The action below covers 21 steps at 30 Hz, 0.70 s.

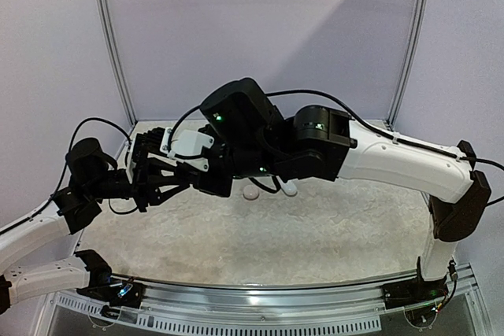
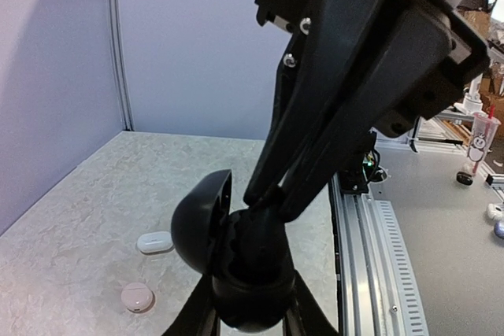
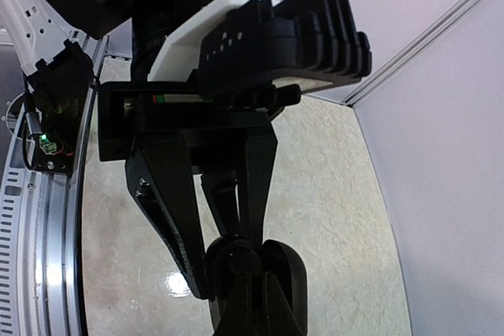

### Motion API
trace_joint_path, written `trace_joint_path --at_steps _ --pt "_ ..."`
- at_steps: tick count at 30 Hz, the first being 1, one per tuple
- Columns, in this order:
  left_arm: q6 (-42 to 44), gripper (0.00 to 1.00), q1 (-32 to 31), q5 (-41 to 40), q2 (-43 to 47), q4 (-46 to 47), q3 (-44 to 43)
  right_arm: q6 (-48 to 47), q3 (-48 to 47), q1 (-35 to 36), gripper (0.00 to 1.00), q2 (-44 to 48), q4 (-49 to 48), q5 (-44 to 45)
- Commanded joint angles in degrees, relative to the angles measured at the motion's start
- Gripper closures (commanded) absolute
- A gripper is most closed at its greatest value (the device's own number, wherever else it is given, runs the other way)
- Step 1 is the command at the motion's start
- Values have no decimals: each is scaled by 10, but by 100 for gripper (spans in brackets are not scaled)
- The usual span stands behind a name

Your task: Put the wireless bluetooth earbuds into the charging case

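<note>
- Grip on the left: the left gripper (image 2: 250, 308) has its jaws drawn narrow onto a black rounded plastic charging case (image 2: 203, 222). It clamps the lower body, and the domed lid stands swung open to one side.
- The case hangs in the air above the mottled beige table (image 1: 260, 234), and only the 2 grippers touch it.
- The right gripper (image 2: 266, 197) points down at it from above. Its 2 fingers are pressed together, with the tips at the open mouth of the case, just beside the raised lid.
- Whether a tiny black earbud sits between those closed tips cannot be told, because everything there is black on black. The earbuds cannot be made out in any view.
- In the overhead view the 2 arms meet over the left half of the table, with the right arm stretched across from the right side.
- On the table below lie a white pebble-shaped case (image 2: 155, 241) and a pale pink round case (image 2: 137, 297). They are near each other but not touching, and both are well apart from the held case.
- A silver slotted aluminium rail (image 2: 370, 257) runs along the table's near edge.
</note>
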<state>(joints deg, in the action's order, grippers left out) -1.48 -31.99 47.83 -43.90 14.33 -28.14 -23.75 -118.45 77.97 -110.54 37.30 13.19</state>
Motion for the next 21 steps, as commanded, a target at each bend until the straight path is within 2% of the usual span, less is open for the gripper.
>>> trace_joint_path --at_steps 1,9,13,21 --pt "7 100 -10 5 -3 -1 -15 -9 -9 -1 100 -17 28 19" --pt "10 100 -11 5 -3 -1 -15 -14 -10 -2 100 -26 43 -3" --pt "10 100 -11 5 -2 -3 -14 -10 -11 -3 81 -28 44 -5" --pt "-3 100 -11 -6 1 -8 -6 3 -18 -2 75 -14 41 6"
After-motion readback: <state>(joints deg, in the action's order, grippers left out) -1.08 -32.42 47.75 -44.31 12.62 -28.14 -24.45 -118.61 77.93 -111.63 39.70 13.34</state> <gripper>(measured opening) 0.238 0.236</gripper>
